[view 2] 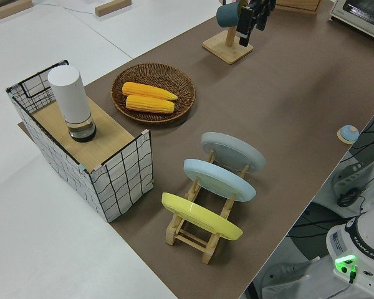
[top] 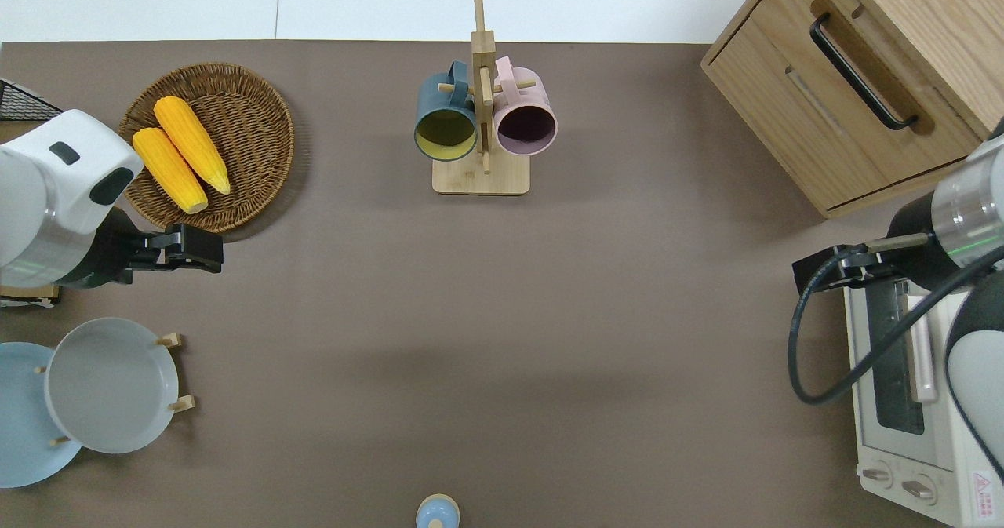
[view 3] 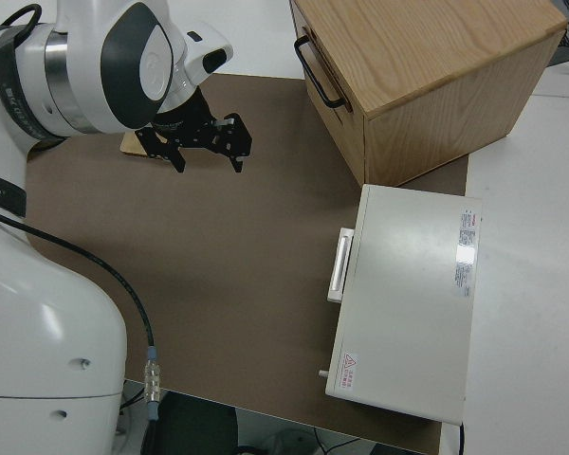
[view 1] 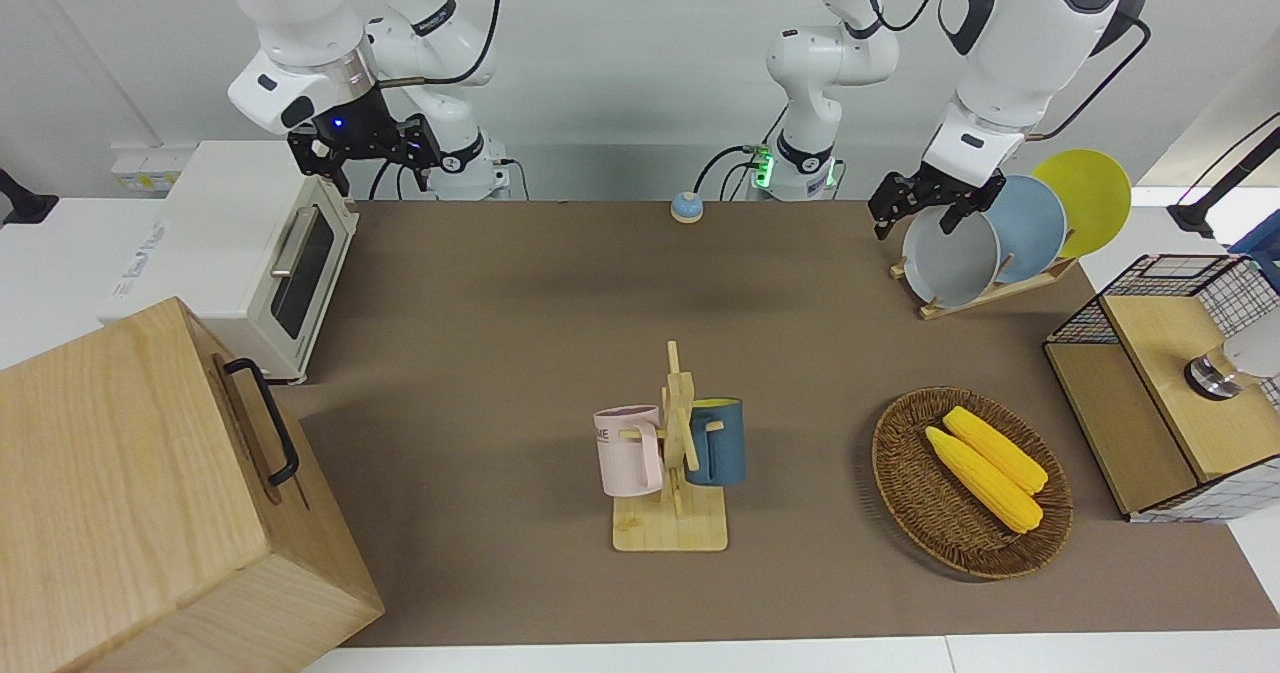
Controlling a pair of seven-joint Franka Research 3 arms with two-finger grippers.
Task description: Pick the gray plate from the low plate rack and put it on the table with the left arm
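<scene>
**Gray plate in rack, left gripper aloft**

Brown table (view 1: 520, 283), white edges. Gray plate (view 1: 950, 256) stands upright in the low plate rack (view 1: 985, 293), upper right of the front view, foremost of three. Left gripper (view 1: 932, 206) hangs in the air with fingers spread, holding nothing; overhead, it is over bare table between rack and corn basket (top: 235, 167). Right arm parked.

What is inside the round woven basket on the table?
Two yellow corn cobs lie side by side in the woven basket. The weave beneath them is covered.
</scene>
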